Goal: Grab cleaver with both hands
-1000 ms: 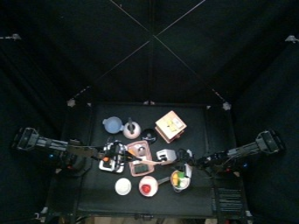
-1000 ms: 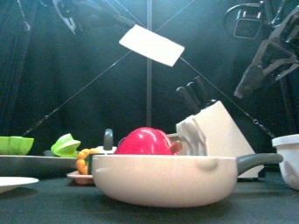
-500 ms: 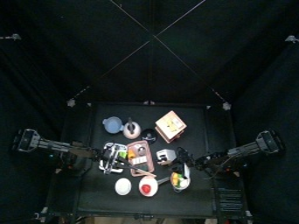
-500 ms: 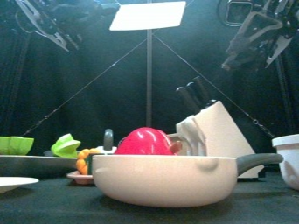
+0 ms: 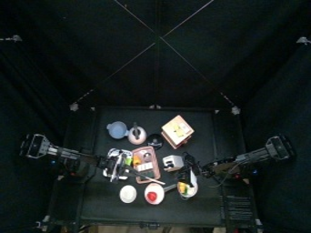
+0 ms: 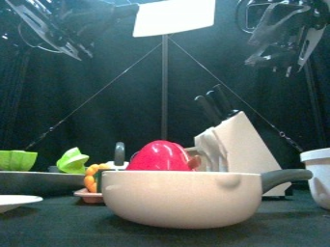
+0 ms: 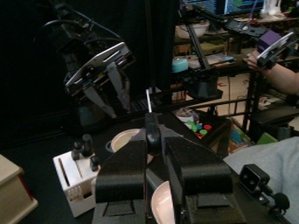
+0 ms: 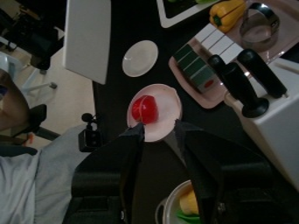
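At the front view's lower left a dark tray (image 6: 39, 178) carries a green bowl (image 6: 15, 159) and a green pepper piece (image 6: 73, 159). In the middle stands a wide white pan (image 6: 175, 197) with a red round thing (image 6: 160, 156) just behind its rim; whether it lies in the pan I cannot tell. To the right a white knife block (image 6: 241, 143) holds black handles.

The cleaver (image 6: 175, 16) hangs in the air at upper centre, a pale blade. A second ago it slanted lower — now it sits higher and nearly level.

The left gripper (image 6: 58, 37) is tilted at upper left and has closed on the cleaver's handle. The right gripper (image 8: 156, 131), at the front view's upper right, has jaws spread wide with nothing between them — near a white bowl (image 8: 153, 109) holding yellow and green things.
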Available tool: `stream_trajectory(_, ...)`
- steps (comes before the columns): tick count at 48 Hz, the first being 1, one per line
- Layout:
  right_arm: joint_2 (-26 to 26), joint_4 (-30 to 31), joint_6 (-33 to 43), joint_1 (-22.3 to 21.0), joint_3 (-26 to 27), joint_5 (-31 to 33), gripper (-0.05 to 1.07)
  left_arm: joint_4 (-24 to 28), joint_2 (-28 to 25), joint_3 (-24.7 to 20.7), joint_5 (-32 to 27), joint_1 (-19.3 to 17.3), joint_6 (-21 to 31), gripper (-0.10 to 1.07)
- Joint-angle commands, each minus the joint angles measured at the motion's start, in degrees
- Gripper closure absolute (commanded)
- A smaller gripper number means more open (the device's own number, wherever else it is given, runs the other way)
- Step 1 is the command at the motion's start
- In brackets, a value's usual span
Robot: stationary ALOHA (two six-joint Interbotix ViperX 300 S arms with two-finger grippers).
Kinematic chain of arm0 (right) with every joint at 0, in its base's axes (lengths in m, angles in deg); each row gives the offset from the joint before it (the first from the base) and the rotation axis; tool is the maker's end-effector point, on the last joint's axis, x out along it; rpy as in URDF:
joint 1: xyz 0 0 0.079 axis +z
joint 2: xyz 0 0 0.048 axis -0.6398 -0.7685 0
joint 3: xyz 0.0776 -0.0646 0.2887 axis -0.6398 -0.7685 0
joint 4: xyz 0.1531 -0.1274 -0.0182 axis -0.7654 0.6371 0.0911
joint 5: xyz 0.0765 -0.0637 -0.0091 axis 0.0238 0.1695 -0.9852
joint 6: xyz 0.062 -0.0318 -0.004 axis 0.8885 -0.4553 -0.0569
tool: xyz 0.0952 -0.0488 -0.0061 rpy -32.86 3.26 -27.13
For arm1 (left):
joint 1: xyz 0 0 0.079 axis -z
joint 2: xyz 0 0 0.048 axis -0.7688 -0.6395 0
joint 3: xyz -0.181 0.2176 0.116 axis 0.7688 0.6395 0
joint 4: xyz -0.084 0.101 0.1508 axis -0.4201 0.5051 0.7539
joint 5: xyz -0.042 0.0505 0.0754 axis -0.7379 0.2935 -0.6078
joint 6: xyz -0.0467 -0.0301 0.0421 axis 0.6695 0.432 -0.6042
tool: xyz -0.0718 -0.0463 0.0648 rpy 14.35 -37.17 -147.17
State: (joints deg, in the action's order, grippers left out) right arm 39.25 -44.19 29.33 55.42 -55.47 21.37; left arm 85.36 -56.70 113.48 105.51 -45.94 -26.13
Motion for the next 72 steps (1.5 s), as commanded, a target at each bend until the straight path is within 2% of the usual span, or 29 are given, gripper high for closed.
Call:
stream_trajectory(1,0.3,-0.6,0.0,1.3,1.7,-0.7,0.29,-1.9,-0.4,-0.6,0.6,0.1,-0.1,0.60)
stream_trajectory(9,-0.2,-2.2,0.5,2.5,2.9,-1.1,0.29,-4.0,-1.8,-0.4,0.5,1.8,-0.2,0.60)
stream_trajectory(17,0.5,-16.3,2.8,2.2,8.5,1.4,0.29,-4.3,-3.7,-0.9,-0.5,2.3,-0.2,0.60)
stream_trajectory(19,1.0,-19.1,2.5,2.1,10.8,4.3,0.29,-4.3,-4.1,-1.2,-0.9,2.3,-0.2,0.60)
stream_trajectory(22,1.4,-19.2,2.1,2.1,13.4,10.4,0.29,-4.3,-4.7,-1.9,-1.2,2.3,-0.2,0.60)
stream_trajectory(30,1.0,-18.7,1.8,0.0,20.3,37.6,0.29,-4.3,-5.6,-2.9,-3.0,2.3,-0.2,0.60)
stream_trajectory(34,0.4,-18.5,0.7,-1.1,22.9,45.0,0.29,-4.4,-5.6,-3.1,-4.0,2.2,-0.2,0.60)
stream_trajectory(44,-2.1,-20.7,-0.7,-4.6,22.8,45.6,0.29,-7.0,-5.7,-3.4,-4.3,2.2,-0.3,0.60)
stream_trajectory(51,-5.2,-23.7,-3.0,-4.8,23.6,46.5,0.29,-8.2,-5.7,-3.4,-4.3,2.1,-0.4,0.60)
stream_trajectory(59,-9.4,-31.2,-10.4,-5.7,27.2,53.6,0.29,-8.3,-6.0,-3.4,-4.4,1.9,-0.4,0.60)
stream_trajectory(62,-10.7,-32.1,-13.4,-5.6,28.5,54.7,0.29,-8.3,-6.0,-3.4,-4.4,1.9,-0.4,0.60)
stream_trajectory(67,-11.8,-32.0,-20.7,-5.4,30.3,52.1,0.29,-8.1,-5.9,-3.4,-4.3,1.9,-0.4,0.60)
stream_trajectory(72,-12.2,-33.0,-28.1,-4.8,30.1,43.2,0.29,-8.0,-6.0,-3.4,-4.3,1.9,-0.5,0.60)
